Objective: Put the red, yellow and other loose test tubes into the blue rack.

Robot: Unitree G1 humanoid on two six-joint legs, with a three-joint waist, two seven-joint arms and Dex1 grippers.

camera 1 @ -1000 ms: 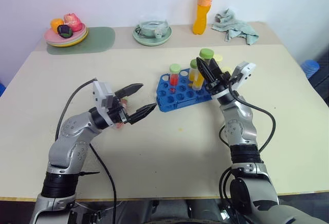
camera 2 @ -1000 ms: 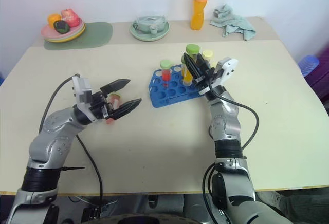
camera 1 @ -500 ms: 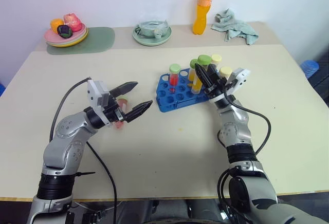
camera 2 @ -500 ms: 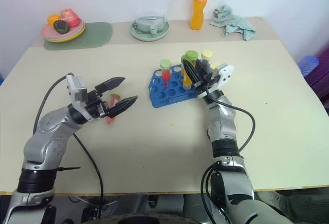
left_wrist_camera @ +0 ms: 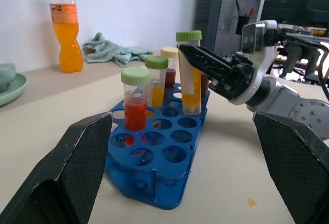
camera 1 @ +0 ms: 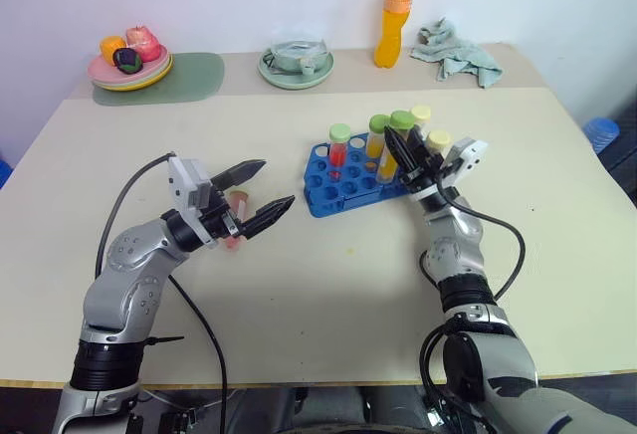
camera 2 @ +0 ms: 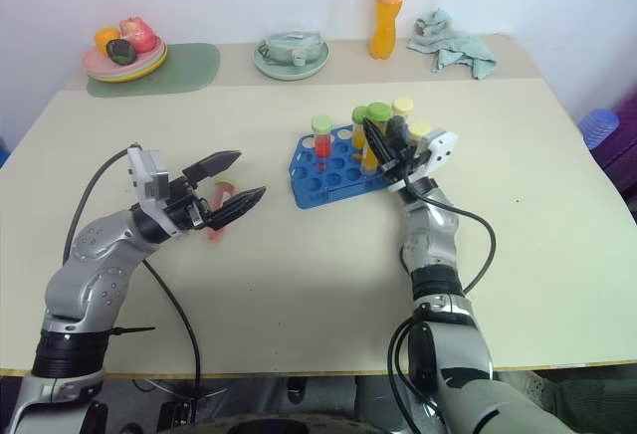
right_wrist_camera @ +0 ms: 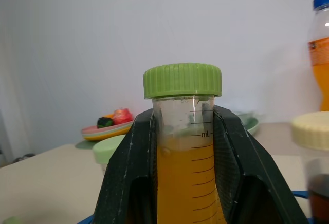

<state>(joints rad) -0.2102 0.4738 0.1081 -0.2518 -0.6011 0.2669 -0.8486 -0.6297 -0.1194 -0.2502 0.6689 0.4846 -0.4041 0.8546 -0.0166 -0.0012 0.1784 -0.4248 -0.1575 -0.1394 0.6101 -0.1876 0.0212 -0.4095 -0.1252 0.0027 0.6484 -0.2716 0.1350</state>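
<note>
The yellow-filled tube [left_wrist_camera: 188, 72] with the green cap is clamped between the fingers of the right tool [camera 1: 410, 158], upright or nearly so, with its lower end at a hole on the far right side of the blue rack [camera 1: 343, 183]; even from the left wrist view, whether it stands in the hole already, and how deep, cannot be told. To finish this step well, the robot would likely keep the tube vertical, lower it straight until it bottoms out, and only then loosen the grip, drawing the fingers back without brushing the neighbours. Those stand close: a red-filled tube [camera 1: 337, 145] at about 9 o'clock of the held one, another green-capped yellow tube [camera 1: 376, 135] just beside it, and two pale-capped tubes [camera 1: 422, 115] at 1 to 3 o'clock. A sideways pull could tip them or drag the light rack.

The left tool [camera 1: 263, 195] hangs spread wide and empty over the counter [camera 1: 318, 285], at 9 o'clock from the rack, just above a loose pink-red tube [camera 1: 235, 225] lying flat, probably the next one to be picked up.

On the held tube, graduation lines and the letters "mL" can be read in the right wrist view. The orange drink bottle [camera 1: 394, 14], at 12 o'clock at the counter's far edge, carries a label whose writing is too small to make out.
</note>
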